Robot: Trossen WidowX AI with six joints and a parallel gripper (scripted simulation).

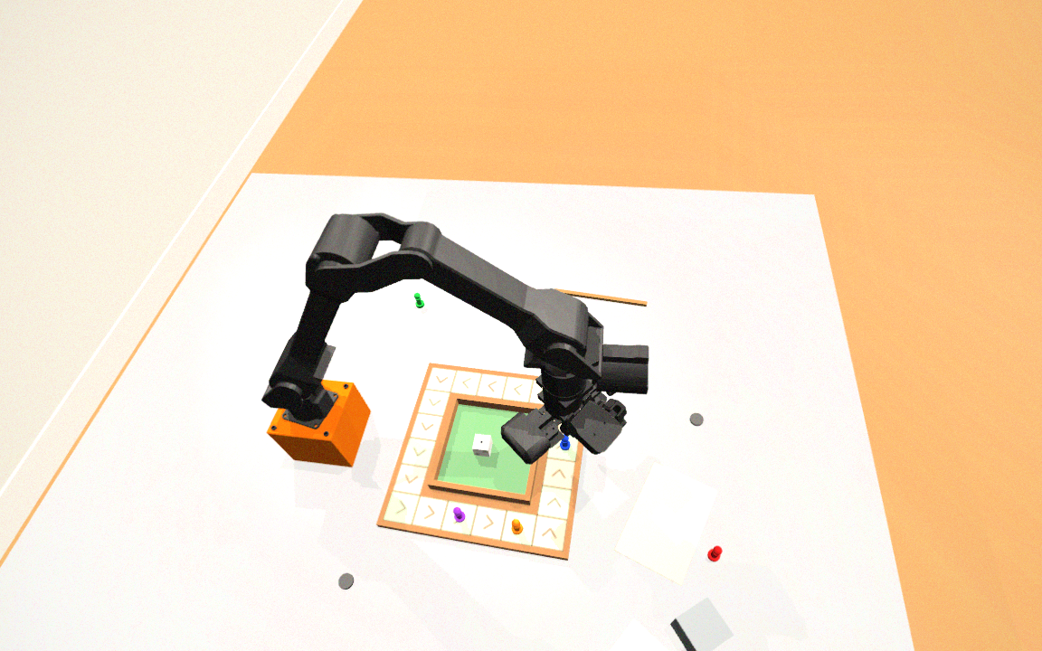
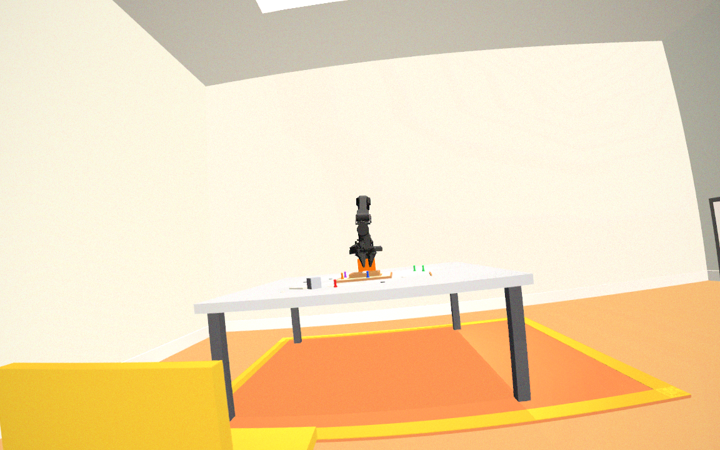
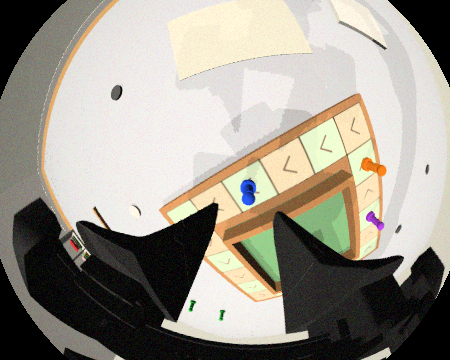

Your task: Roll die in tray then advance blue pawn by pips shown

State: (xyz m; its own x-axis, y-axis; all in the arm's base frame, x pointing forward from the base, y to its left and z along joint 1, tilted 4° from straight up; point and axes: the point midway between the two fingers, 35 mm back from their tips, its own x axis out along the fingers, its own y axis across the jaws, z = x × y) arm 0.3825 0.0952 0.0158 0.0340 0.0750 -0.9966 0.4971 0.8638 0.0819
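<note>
Above the board's right edge, the hand (image 1: 563,430) hangs half-spread, empty, over the blue pawn (image 1: 564,442).

No words, brand names or numerals readable in any view. Only signs: thin chevron arrows on cream track squares of game board (image 1: 400,508), one per square; bottom row points right, right column points away up the picture, top row points left, left column points down. Same chevrons visible on board (image 3: 288,167) in wrist view. White die (image 1: 482,443) in green tray (image 1: 459,453): single dark pip on top face.
</note>
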